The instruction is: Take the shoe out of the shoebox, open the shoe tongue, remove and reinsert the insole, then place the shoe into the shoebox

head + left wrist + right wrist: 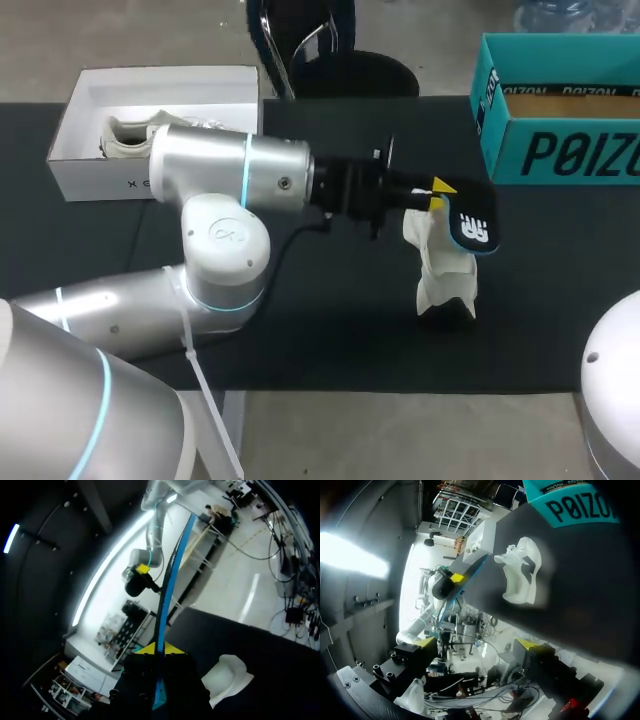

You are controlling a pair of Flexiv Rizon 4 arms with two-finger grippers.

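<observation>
1. Head view, centre-right: left gripper (438, 193) is clamped on the dark, blue-edged insole (474, 228), held just above the white shoe (446, 280). The shoe rests on the black table (330, 330).
2. Left wrist view adds: the insole (167, 590) runs edge-on between both yellow tips, pinched from two sides. The shoe (227, 677) sits beside the gripper.
3. The right wrist view shows the right gripper (475, 644): fingers spread wide, holding nothing.
4. Head view: white shoebox (160, 75) in the upper left with a second shoe (130, 135) inside, teal shoebox (560, 150) in the upper right. Both are well apart from the shoe on the table.
</observation>
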